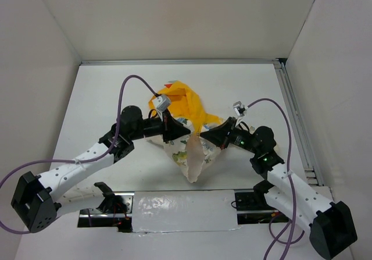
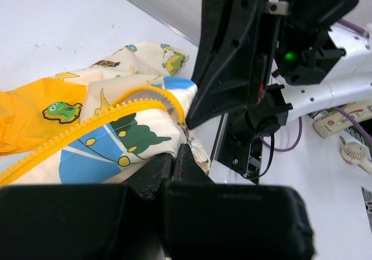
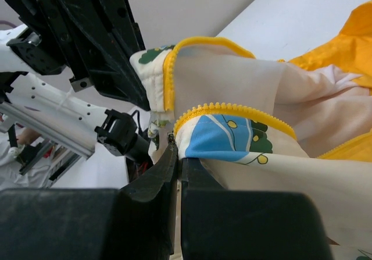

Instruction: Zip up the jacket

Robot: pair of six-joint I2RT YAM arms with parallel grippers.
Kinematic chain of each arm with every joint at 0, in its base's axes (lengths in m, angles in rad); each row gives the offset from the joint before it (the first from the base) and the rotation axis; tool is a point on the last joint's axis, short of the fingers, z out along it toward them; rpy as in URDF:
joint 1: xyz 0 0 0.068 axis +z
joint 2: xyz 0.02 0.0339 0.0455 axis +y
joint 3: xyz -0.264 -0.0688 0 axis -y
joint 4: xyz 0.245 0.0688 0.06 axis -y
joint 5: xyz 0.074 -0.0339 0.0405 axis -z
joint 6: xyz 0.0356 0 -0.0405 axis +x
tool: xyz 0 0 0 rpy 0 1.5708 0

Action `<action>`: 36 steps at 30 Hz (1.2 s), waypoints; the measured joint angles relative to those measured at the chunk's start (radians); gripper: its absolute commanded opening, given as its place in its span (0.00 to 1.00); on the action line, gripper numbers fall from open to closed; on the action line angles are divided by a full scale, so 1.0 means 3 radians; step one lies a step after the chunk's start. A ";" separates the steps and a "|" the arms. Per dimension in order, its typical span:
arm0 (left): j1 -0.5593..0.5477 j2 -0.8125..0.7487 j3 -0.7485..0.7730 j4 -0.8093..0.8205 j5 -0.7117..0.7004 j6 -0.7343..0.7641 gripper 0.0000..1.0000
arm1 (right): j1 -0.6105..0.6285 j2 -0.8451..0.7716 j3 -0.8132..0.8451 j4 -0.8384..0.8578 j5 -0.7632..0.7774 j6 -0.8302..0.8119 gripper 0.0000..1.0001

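Note:
The jacket [image 1: 185, 146] lies bunched at the table's middle, cream with cartoon animals, its yellow hood [image 1: 181, 100] at the far side. My left gripper [image 1: 181, 131] is shut on the jacket's edge from the left; in the left wrist view the gripper [image 2: 177, 152] pinches fabric just below the yellow zipper teeth [image 2: 87, 126]. My right gripper [image 1: 210, 134] is shut on the jacket from the right; in the right wrist view the gripper [image 3: 177, 155] clamps the cloth beside the zipper teeth [image 3: 232, 110]. The two grippers are close together, facing each other. A pale part of the jacket [image 1: 195, 164] hangs toward me.
A shiny plate [image 1: 186, 209] covers the near edge between the arm bases. A metal rail [image 1: 295, 111] runs along the right side. White walls enclose the table. Purple cables [image 1: 125, 94] loop over both arms. A power strip [image 2: 340, 119] lies off to the right.

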 measured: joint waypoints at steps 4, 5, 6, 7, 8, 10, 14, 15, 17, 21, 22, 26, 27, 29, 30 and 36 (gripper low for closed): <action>0.0037 -0.0067 -0.0141 0.0081 0.0154 0.0070 0.00 | -0.0080 0.0117 0.0011 0.0106 -0.0141 0.0071 0.00; 0.0047 -0.0081 -0.0174 0.0100 0.0188 0.0080 0.00 | -0.0089 0.0150 0.0022 0.0118 -0.0175 0.0092 0.00; 0.0060 -0.0090 -0.0202 0.0121 0.0225 0.0086 0.00 | -0.0093 0.0179 0.0033 0.0130 -0.0211 0.0099 0.00; 0.0076 -0.0102 -0.0238 0.0156 0.0273 0.0088 0.00 | -0.0099 0.0198 0.0047 0.0132 -0.0245 0.0106 0.00; 0.0089 -0.0108 -0.0262 0.0181 0.0313 0.0088 0.00 | -0.0099 0.0207 0.0061 0.0136 -0.0267 0.0106 0.00; 0.0116 -0.0126 -0.0308 0.0229 0.0393 0.0089 0.00 | -0.0099 0.0215 0.0097 0.0139 -0.0322 0.0104 0.00; 0.0146 -0.0136 -0.0333 0.0276 0.0486 0.0093 0.00 | -0.0100 0.0225 0.0156 0.0150 -0.0407 0.0104 0.00; 0.0150 -0.0136 -0.0334 0.0292 0.0504 0.0093 0.00 | -0.0100 0.0233 0.0163 0.0156 -0.0422 0.0103 0.00; 0.0155 -0.0136 -0.0341 0.0340 0.0532 0.0090 0.00 | -0.0102 0.0261 0.0170 0.0160 -0.0451 0.0104 0.00; 0.0172 -0.0139 -0.0370 0.0393 0.0562 0.0088 0.00 | -0.0102 0.0332 0.0177 0.0156 -0.0481 0.0103 0.00; 0.0174 -0.0141 -0.0383 0.0399 0.0566 0.0088 0.00 | -0.0102 0.0343 0.0177 0.0155 -0.0487 0.0103 0.00; 0.0177 -0.0144 -0.0389 0.0401 0.0573 0.0089 0.00 | -0.0102 0.0360 0.0178 0.0156 -0.0524 0.0103 0.00; 0.0177 -0.0144 -0.0389 0.0402 0.0573 0.0089 0.00 | -0.0102 0.0361 0.0179 0.0158 -0.0532 0.0104 0.00; 0.0177 -0.0144 -0.0389 0.0401 0.0584 0.0089 0.00 | -0.0102 0.0365 0.0183 0.0161 -0.0552 0.0106 0.00; 0.0177 -0.0144 -0.0389 0.0401 0.0589 0.0089 0.00 | -0.0102 0.0371 0.0183 0.0161 -0.0565 0.0106 0.00; 0.0177 -0.0144 -0.0389 0.0413 0.0614 0.0084 0.00 | -0.0104 0.0406 0.0183 0.0167 -0.0610 0.0134 0.00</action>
